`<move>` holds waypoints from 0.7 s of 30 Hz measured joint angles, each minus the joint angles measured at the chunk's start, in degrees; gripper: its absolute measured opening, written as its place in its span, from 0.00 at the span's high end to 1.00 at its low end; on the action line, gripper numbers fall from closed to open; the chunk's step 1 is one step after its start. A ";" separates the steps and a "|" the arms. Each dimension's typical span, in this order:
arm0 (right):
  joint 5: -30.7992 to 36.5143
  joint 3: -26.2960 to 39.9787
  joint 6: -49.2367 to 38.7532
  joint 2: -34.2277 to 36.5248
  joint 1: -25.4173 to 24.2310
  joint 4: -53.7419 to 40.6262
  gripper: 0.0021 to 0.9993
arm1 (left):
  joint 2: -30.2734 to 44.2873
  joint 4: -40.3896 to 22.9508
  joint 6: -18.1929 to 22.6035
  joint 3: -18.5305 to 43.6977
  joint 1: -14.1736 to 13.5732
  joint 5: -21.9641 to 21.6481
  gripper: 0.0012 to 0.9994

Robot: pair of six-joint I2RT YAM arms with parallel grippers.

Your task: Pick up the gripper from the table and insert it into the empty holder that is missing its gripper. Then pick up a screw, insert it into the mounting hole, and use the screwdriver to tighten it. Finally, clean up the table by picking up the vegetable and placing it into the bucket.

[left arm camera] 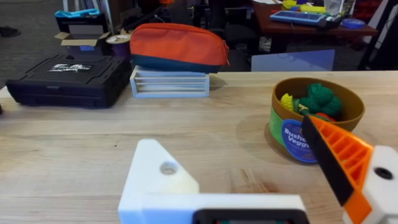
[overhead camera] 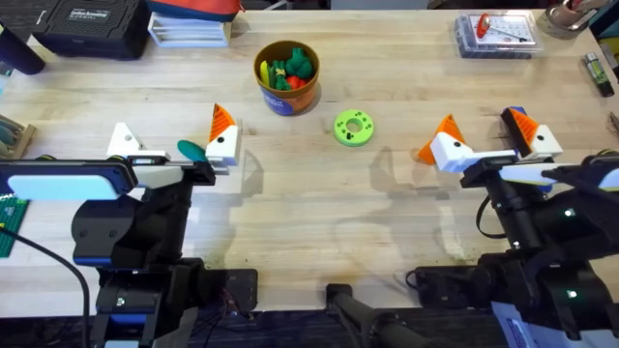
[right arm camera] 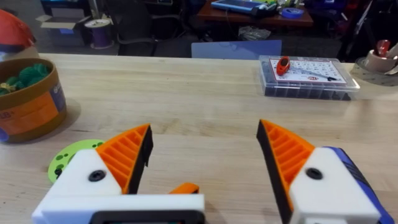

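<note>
Wide plank-grain wooden table (overhead camera: 319, 203): right gripper (overhead camera: 486, 142), jaws apart, should close squarely on small orange ribbed wedge (overhead camera: 426, 153) beside it; left gripper (overhead camera: 170, 145) likewise spread.

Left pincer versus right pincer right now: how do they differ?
The left pincer has an orange pad on one finger only; its other finger is a bare white holder. The right pincer has orange pads on both fingers. The vegetable lies between the left pincer's fingers; a loose orange wedge lies by the right pincer's. Both are open.
</note>
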 joint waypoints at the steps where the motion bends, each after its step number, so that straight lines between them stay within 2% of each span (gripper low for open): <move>1: 0.00 0.00 0.00 -0.02 0.00 0.00 0.01 | 0.02 -0.02 -0.02 0.00 0.00 0.00 0.01; 14: 0.24 0.02 0.18 0.00 -0.02 1.85 0.01 | 0.00 -2.28 -0.02 0.21 0.00 0.00 0.01; 17: 0.24 1.61 0.42 0.21 -0.02 -2.92 0.01 | 0.08 -7.54 -0.02 2.46 0.00 -0.12 0.01; 21: 0.22 8.70 1.15 3.37 -0.02 -10.82 0.01 | 3.38 -15.75 -0.02 10.91 0.00 -0.48 0.01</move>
